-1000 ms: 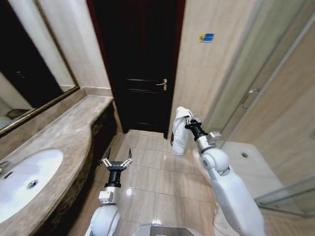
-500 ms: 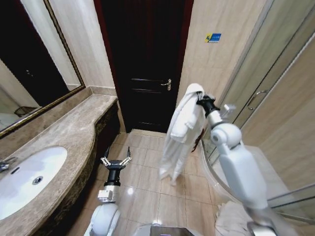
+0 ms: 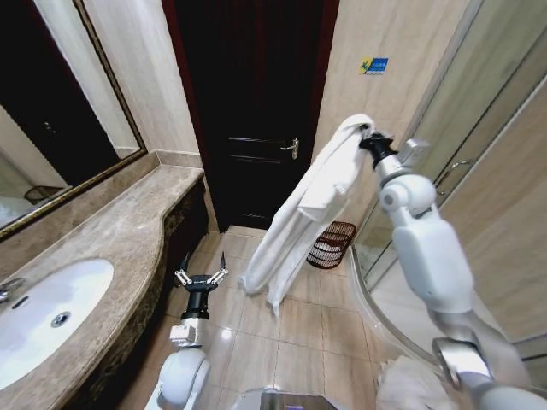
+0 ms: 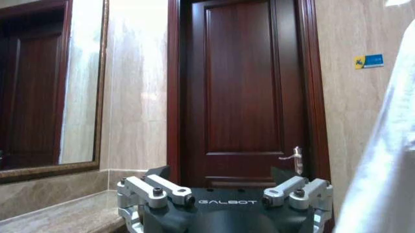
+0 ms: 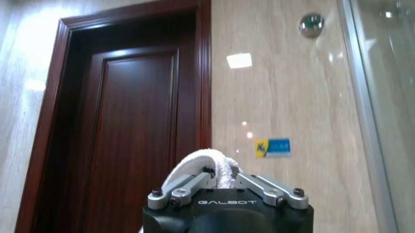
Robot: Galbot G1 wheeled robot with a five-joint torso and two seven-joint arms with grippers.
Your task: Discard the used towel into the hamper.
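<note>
Towel (image 3: pixel 308 209) hangs from your right gripper (image 3: pixel 367 137), clamped on its top fold and raised so the tail clears the floor, up and left of the hamper (image 3: pixel 332 245) by the wall, while your left gripper (image 3: pixel 201 278) waits low, spread open.

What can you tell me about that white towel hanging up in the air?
The towel is white, soft-looking cloth, pinched at its top edge by the right gripper, held high in front of the tiled wall beside the dark door. From there it hangs in long folds slanting down toward the robot's left, its lower end free above the floor tiles. The hamper stands on the floor behind it, apart from it.
</note>
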